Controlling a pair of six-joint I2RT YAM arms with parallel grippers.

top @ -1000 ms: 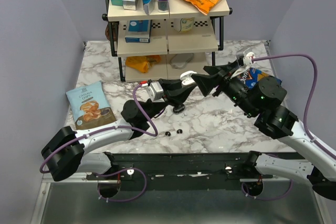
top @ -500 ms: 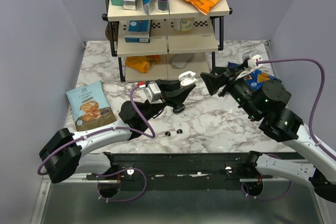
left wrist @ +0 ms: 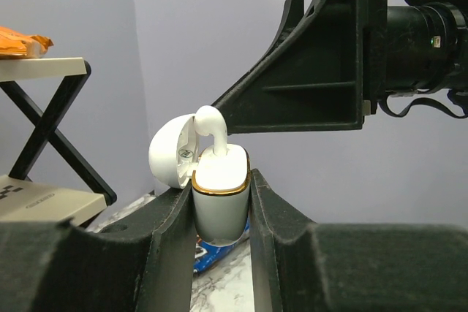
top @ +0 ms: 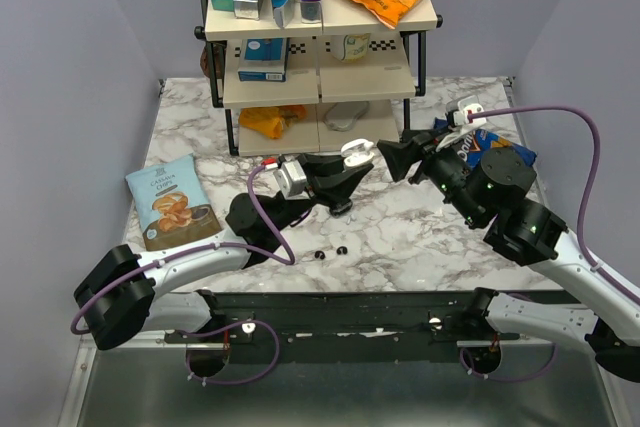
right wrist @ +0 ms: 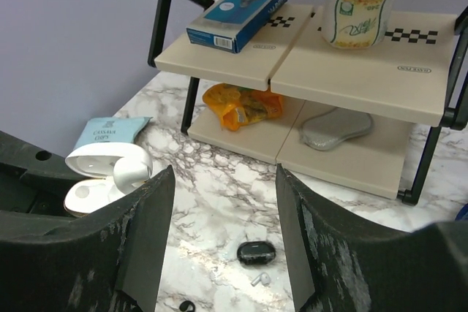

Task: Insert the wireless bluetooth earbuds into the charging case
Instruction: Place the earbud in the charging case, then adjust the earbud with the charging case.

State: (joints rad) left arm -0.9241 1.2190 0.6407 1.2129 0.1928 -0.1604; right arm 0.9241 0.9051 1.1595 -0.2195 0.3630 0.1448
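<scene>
Closer again, the right claw [right wrist: 224, 174] is spread near the white case [left wrist: 219, 193]. The left claw [left wrist: 221, 218] pinches it, earbud [left wrist: 210, 126] poking out. A black pebble [right wrist: 256, 252] lies on the table [right wrist: 351, 224].

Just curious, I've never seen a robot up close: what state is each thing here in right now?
white case: lid open, upright, gripped by left jaws.
white earbud: sticking up from that case.
right jaws: open, empty.
black oval case: looks closed, lying on table.
two black buds: loose on table.
</scene>
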